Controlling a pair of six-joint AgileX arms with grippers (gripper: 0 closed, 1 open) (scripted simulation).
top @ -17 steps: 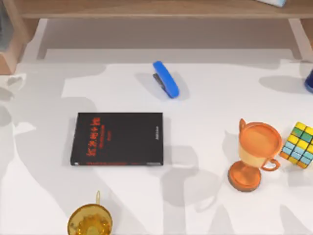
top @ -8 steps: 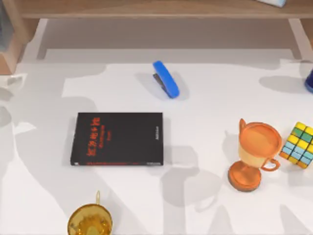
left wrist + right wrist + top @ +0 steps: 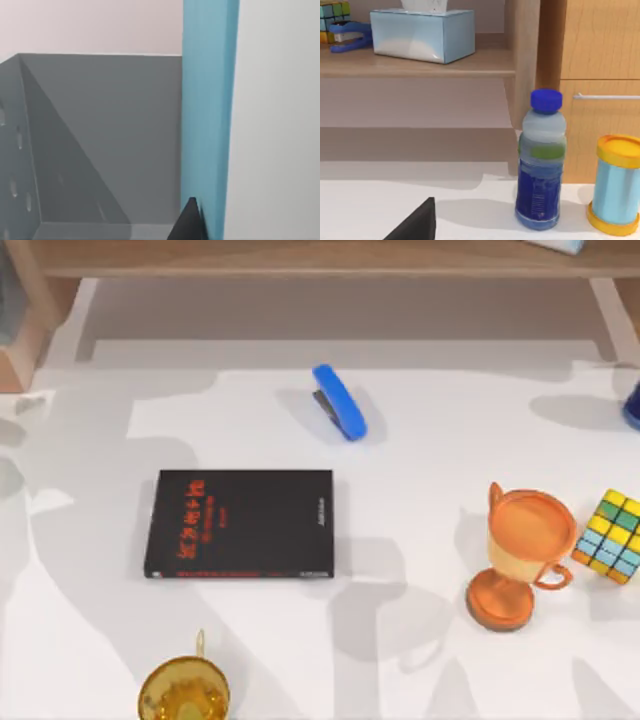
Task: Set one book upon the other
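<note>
The thin black book [image 3: 240, 524] with red title characters lies flat on the white table, left of centre in the top view. The light blue book [image 3: 207, 115] stands upright in the left wrist view, one side against a grey holder [image 3: 100, 140]. A dark part of my left gripper [image 3: 191, 224] sits right against the blue book's lower edge. In the right wrist view a dark part of my right gripper [image 3: 417, 224] hangs over the white table, away from both books.
A blue stapler [image 3: 339, 401] lies behind the black book. An orange trophy [image 3: 520, 555] and a colour cube [image 3: 611, 536] stand at the right, a gold cup [image 3: 184, 692] at the front. A wooden shelf [image 3: 420, 62] carries a tissue box [image 3: 422, 32]. Near it stand a blue bottle [image 3: 541, 160] and a yellow-capped can [image 3: 617, 185].
Shadows near the table's left edge shift slightly. The black book and the other objects on the table have not moved.
</note>
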